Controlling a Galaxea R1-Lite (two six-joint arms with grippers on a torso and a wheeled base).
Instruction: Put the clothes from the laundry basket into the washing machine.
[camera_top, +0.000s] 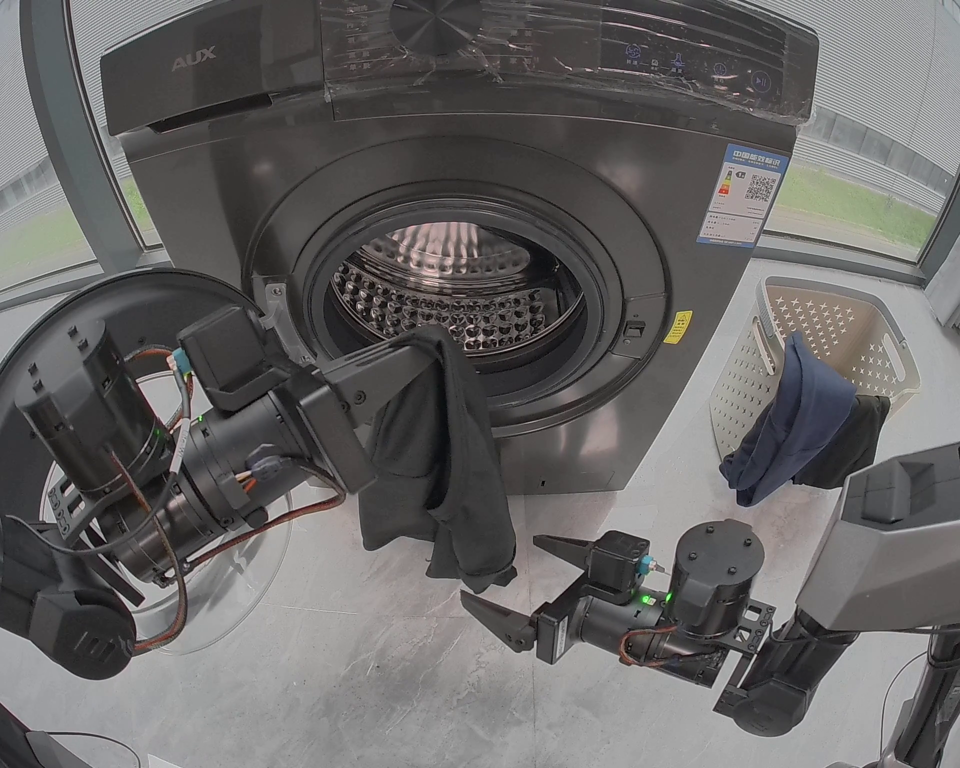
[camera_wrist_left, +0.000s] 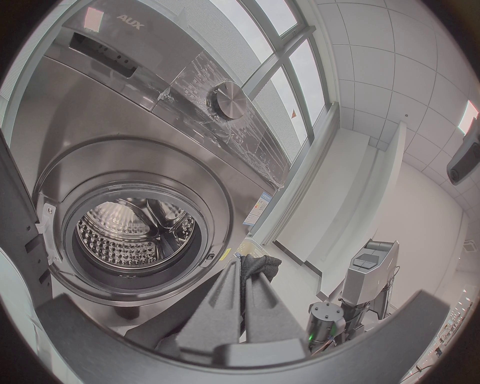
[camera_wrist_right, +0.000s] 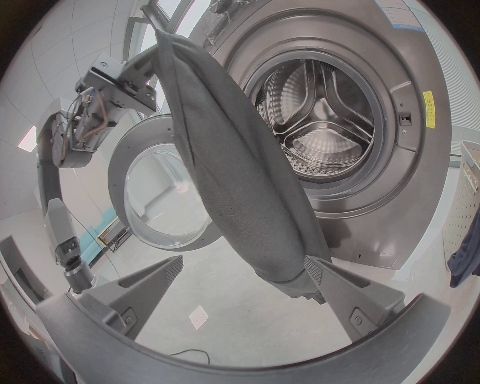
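Door (camera_wrist_right: 165, 200) of the washing machine (camera_top: 640, 200) stands swung open at far left. The left gripper (camera_top: 425, 352), clamped on a dark grey garment (camera_top: 440, 460), holds it hanging before the drum (camera_top: 455, 290). Lower, the right gripper (camera_top: 505, 572) hovers just beside the hem, fingers spread apart. At right, a white laundry basket (camera_top: 880, 340) has a navy garment (camera_top: 800, 410) and what seems a black one (camera_top: 855, 440) draped over its rim.

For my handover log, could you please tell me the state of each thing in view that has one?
Round glass washing machine door: swung open.
Steel drum: no clothes visible inside.
Dark grey garment: hanging from left tool, before the opening.
Left tool: shut on dark grey garment.
Right tool: open, empty.
White perforated laundry basket: on floor, navy blue garment and black garment draped over its rim.
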